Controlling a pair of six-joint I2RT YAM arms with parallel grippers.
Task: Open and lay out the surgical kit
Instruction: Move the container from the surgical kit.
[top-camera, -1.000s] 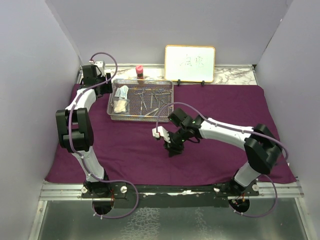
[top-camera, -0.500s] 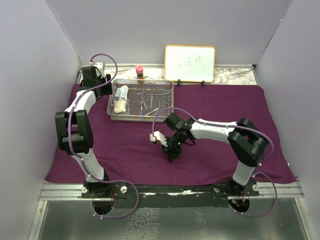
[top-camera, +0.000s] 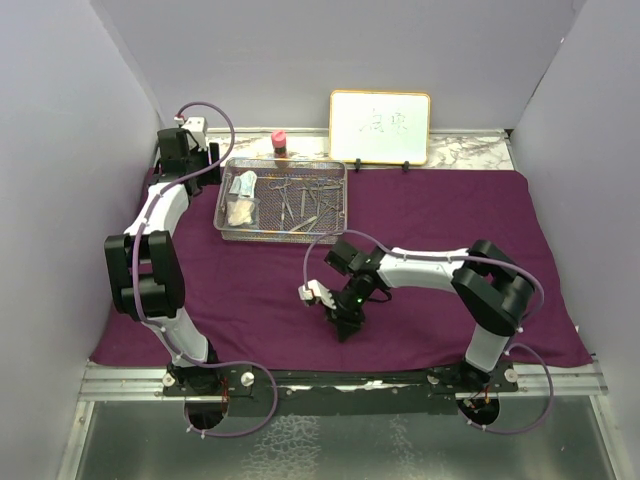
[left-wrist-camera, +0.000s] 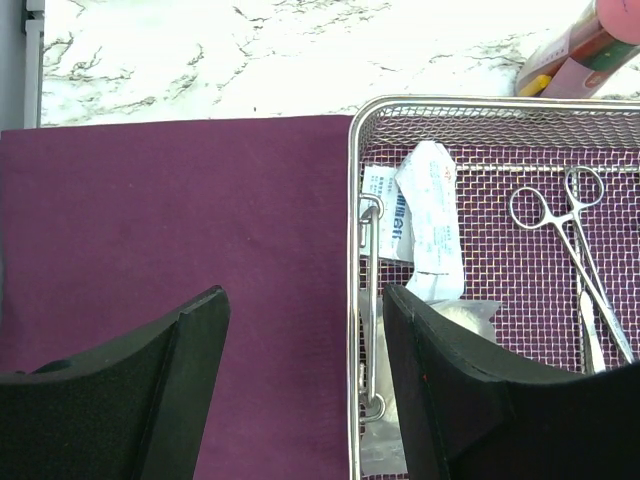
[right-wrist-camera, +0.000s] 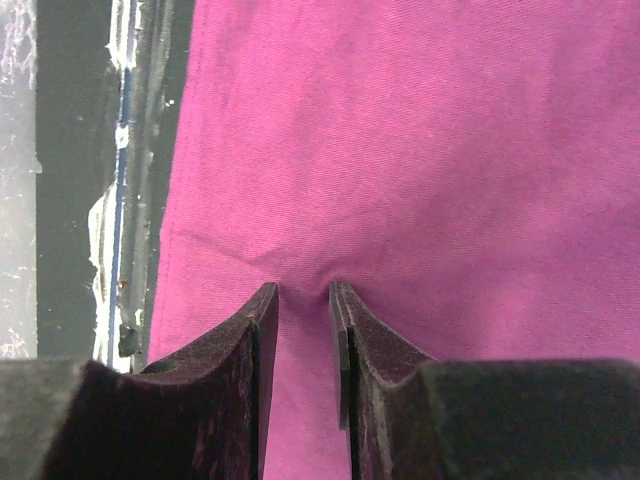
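Observation:
The dark purple cloth wrap (top-camera: 450, 210) lies spread flat, and the silver wire-mesh tray (top-camera: 285, 236) stands on its far left part. Steel forceps and clamps (left-wrist-camera: 570, 230), white packets (left-wrist-camera: 430, 220) and bagged gauze (top-camera: 240, 210) lie in the tray. My left gripper (left-wrist-camera: 305, 380) is open and straddles the tray's left rim (left-wrist-camera: 355, 250), one finger over the cloth, the other over the tray. My right gripper (right-wrist-camera: 305, 295) points down at the near middle of the cloth (right-wrist-camera: 420, 150). Its jaws stand close together on a puckered ridge of fabric.
A framed whiteboard (top-camera: 380, 127) and a pink-capped bottle (top-camera: 279, 142) stand on the marble strip (left-wrist-camera: 250, 50) behind the cloth. Grey walls close in left, right and back. The metal rail (right-wrist-camera: 130, 150) of the table's near edge runs just past the cloth's hem.
My right gripper has moved nearer the table's front edge and its jaws have narrowed onto the cloth. The left arm has shifted only slightly, its jaws unchanged.

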